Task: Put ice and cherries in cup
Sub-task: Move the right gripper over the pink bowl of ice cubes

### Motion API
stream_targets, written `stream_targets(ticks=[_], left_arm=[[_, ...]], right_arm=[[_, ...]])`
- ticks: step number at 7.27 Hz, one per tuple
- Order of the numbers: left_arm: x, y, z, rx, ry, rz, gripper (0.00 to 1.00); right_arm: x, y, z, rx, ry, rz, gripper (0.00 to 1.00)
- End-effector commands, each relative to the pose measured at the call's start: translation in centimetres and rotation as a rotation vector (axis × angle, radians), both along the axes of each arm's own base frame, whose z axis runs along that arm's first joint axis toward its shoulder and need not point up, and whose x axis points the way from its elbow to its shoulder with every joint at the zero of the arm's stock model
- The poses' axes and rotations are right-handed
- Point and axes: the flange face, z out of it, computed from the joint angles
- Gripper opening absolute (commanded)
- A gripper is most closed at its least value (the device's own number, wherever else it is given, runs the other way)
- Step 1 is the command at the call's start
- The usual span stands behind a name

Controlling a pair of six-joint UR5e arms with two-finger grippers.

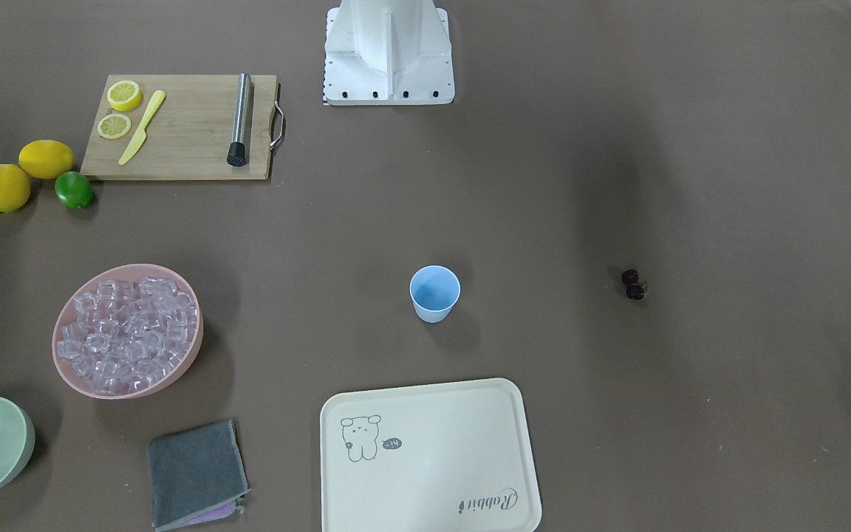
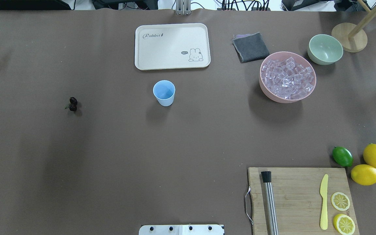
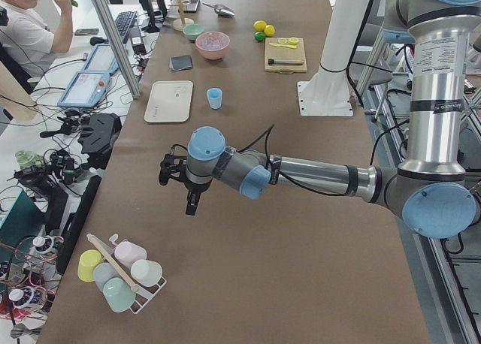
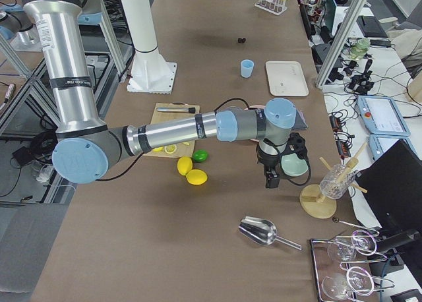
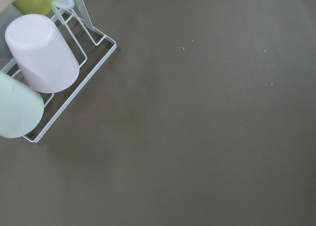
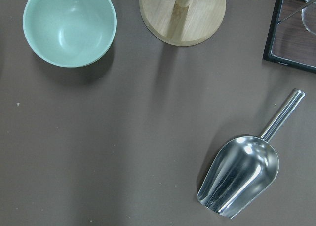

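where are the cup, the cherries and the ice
cup (image 2: 165, 100): overhead exterior view, outer side wall below the rim
cherries (image 2: 73, 107): overhead exterior view, the nearer of the two fruits
ice (image 2: 287, 78): overhead exterior view, middle of the heap of cubes

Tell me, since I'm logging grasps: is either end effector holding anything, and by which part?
Nothing seems held: the cherries lie on the table, the ice sits in the pink bowl, the scoop lies free.
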Motion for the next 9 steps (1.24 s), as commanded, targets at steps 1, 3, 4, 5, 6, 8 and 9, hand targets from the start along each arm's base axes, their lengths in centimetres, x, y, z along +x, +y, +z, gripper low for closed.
stream_targets(ticks=[1,3,4,5,6,8,9], left_arm=[[0.0,0.3,0.3,0.012,0.001,-0.001,0.97],[0.0,0.3,0.7,0.005,0.001,0.0,0.97],[0.0,0.3,0.7,0.005,0.001,0.0,0.97],[0.0,0.3,0.8,0.003,0.0,0.001,0.97],[0.1,0.2,0.3,0.011,0.001,0.0,0.97],[0.0,0.3,0.5,0.01,0.001,-0.002,0.97],[0.0,0.3,0.6,0.008,0.0,0.001,0.97]], right_arm=[[0.0,-0.1,0.1,-0.007,-0.004,0.006,0.99],[-0.5,-0.2,-0.4,-0.01,-0.061,0.001,0.99],[-0.4,0.0,-0.2,-0.013,-0.06,0.001,0.99],[-0.5,0.0,-0.1,-0.012,-0.061,0.0,0.99],[-0.4,0.1,0.0,-0.016,-0.061,0.001,0.99],[-0.4,-0.2,-0.7,0.05,-0.055,0.001,0.99],[-1.8,-0.7,-1.3,0.07,-0.051,-0.022,0.99]])
